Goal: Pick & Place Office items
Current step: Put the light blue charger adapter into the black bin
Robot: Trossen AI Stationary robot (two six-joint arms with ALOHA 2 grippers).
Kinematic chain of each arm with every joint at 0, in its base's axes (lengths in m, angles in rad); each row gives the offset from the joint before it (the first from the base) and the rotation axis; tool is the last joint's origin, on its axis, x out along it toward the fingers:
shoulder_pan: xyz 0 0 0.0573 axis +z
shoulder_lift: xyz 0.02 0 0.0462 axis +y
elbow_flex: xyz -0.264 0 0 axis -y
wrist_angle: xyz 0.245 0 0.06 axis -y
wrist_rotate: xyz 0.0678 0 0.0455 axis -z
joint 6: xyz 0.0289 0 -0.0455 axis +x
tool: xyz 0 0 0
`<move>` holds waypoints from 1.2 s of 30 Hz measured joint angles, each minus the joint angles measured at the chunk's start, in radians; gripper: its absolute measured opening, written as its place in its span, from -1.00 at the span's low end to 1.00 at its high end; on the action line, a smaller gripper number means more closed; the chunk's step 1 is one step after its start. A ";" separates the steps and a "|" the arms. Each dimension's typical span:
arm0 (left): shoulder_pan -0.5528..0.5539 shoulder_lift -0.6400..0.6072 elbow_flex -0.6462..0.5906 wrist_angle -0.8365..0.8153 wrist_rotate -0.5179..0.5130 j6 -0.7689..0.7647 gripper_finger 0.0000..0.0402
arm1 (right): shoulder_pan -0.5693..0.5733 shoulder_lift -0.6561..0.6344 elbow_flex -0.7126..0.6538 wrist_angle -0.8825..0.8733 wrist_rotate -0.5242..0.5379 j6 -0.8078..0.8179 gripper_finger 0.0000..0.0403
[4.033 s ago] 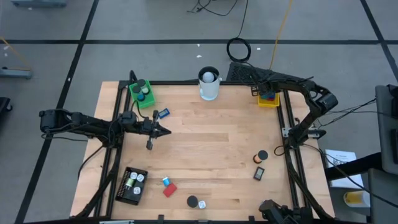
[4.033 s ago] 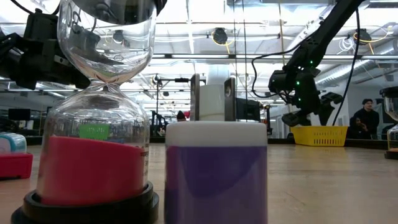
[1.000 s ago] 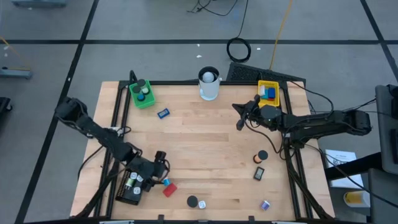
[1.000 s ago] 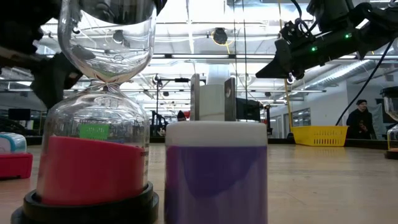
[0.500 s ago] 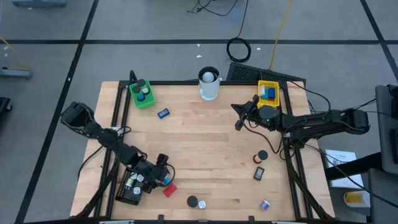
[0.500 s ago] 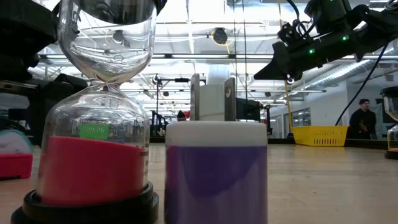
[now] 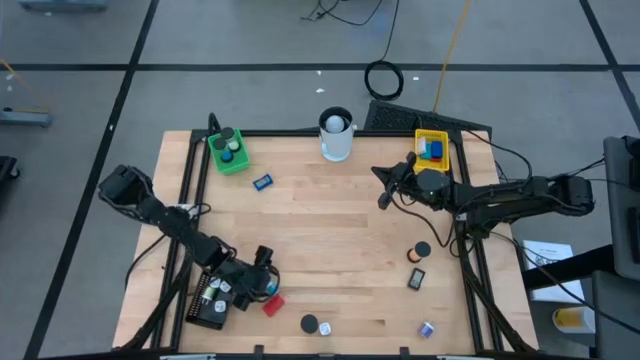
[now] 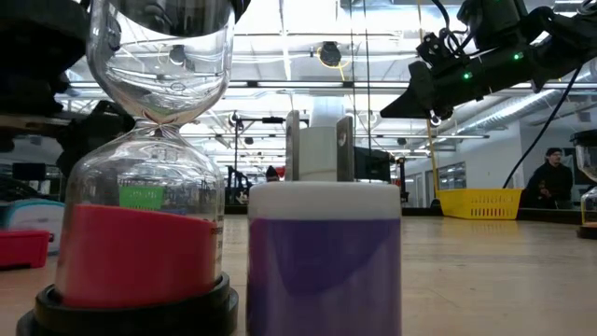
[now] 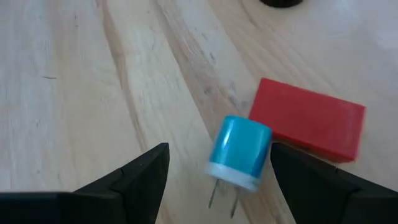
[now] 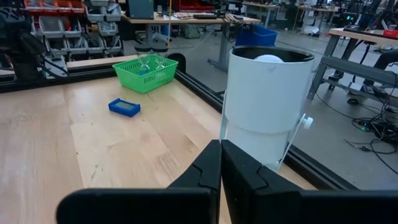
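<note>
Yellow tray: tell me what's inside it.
In the high view the yellow tray holds a blue piece and something orange-red beside it. What may lie under them is hidden.

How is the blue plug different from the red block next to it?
The blue plug is round like a little barrel, while the red block is flat with straight edges. The plug has a white end with two metal prongs sticking out; the block is plain red all over. Both lie on the wooden table, right by each other, in front of the open left gripper.

Left gripper [image 9: 217, 171] fingers spread; right gripper [image 10: 221, 163] fingers closed.
</note>
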 joint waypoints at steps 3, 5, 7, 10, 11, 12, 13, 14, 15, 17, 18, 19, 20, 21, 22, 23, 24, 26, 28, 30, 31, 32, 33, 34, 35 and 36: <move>0.000 0.043 0.000 0.033 -0.006 0.015 0.41 | 0.000 0.000 0.000 0.000 0.000 0.000 -0.99; 0.000 0.076 0.000 0.050 -0.004 0.025 0.41 | 0.000 0.000 0.000 0.000 0.000 0.000 -0.99; -0.001 0.089 0.001 0.068 -0.004 0.034 0.40 | 0.000 0.000 0.000 0.004 -0.001 0.000 -0.99; -0.001 0.091 0.001 0.079 0.003 0.038 0.30 | 0.000 0.000 0.000 0.008 -0.001 0.000 -0.99; -0.001 0.086 0.001 0.080 0.012 0.041 0.24 | 0.000 0.000 0.000 0.007 -0.001 0.000 -0.99; -0.001 0.079 0.000 0.078 0.025 0.042 0.18 | 0.000 0.000 0.000 0.008 -0.001 0.000 -0.99; 0.000 0.068 -0.001 0.076 0.035 0.042 0.10 | 0.000 0.000 0.000 0.011 -0.001 0.000 -0.99; 0.000 0.057 -0.001 0.077 0.048 0.042 0.03 | 0.000 0.000 0.000 0.014 -0.001 0.000 -0.99; 0.000 0.047 -0.001 0.079 0.060 0.043 -0.06 | 0.000 0.000 0.000 0.015 -0.001 -0.002 -0.99; 0.000 0.021 -0.001 0.056 0.077 0.049 -0.23 | 0.000 0.000 0.000 0.016 -0.001 -0.004 -0.99; 0.000 0.004 -0.001 0.041 0.082 0.049 -0.31 | 0.000 0.000 0.000 0.017 -0.001 -0.004 -0.99; 0.003 -0.015 -0.001 0.029 0.091 0.049 -0.38 | 0.000 0.000 0.000 0.018 -0.001 -0.004 -0.99; 0.008 -0.035 0.002 0.009 0.098 0.049 -0.41 | 0.000 0.000 0.000 0.019 -0.001 -0.004 -0.99; 0.015 -0.056 0.007 -0.025 0.100 0.048 -0.41 | 0.000 0.000 0.000 0.019 -0.001 -0.004 -0.99; 0.021 -0.077 0.016 -0.065 0.099 0.046 -0.41 | 0.000 0.000 0.000 0.019 -0.001 -0.004 -0.99; 0.028 -0.101 0.026 -0.108 0.098 0.047 -0.50 | 0.000 0.000 0.000 0.019 -0.002 -0.004 -0.99; 0.035 -0.124 0.041 -0.156 0.095 0.047 -0.59 | 0.000 0.000 0.000 0.019 -0.002 -0.004 -0.99; 0.052 -0.161 0.086 -0.259 0.091 0.054 -0.67 | 0.000 0.000 0.000 0.019 -0.002 -0.005 -0.99; 0.072 -0.181 0.143 -0.392 0.091 0.071 -0.72 | 0.000 0.000 0.000 0.021 -0.002 -0.009 -0.99; 0.094 -0.183 0.207 -0.517 0.088 0.094 -0.79 | 0.000 0.000 0.000 0.022 -0.002 -0.011 -0.99; 0.105 -0.182 0.239 -0.569 0.088 0.101 -0.84 | 0.000 0.000 0.000 0.022 -0.002 -0.011 -0.99; 0.114 -0.182 0.265 -0.609 0.087 0.105 -0.89 | 0.000 0.000 0.000 0.022 -0.002 -0.011 -0.99; 0.123 -0.183 0.285 -0.640 0.090 0.106 -0.94 | 0.000 0.000 0.000 0.022 -0.002 -0.011 -0.99; 0.130 -0.183 0.296 -0.653 0.093 0.106 -0.97 | 0.000 0.000 0.000 0.021 -0.002 -0.011 -0.99; 0.134 -0.183 0.302 -0.655 0.092 0.097 -0.98 | 0.000 0.000 0.000 0.022 -0.002 -0.011 -0.99; 0.138 -0.182 0.303 -0.656 0.092 0.086 -0.98 | 0.000 0.000 0.000 0.022 -0.002 -0.011 -0.99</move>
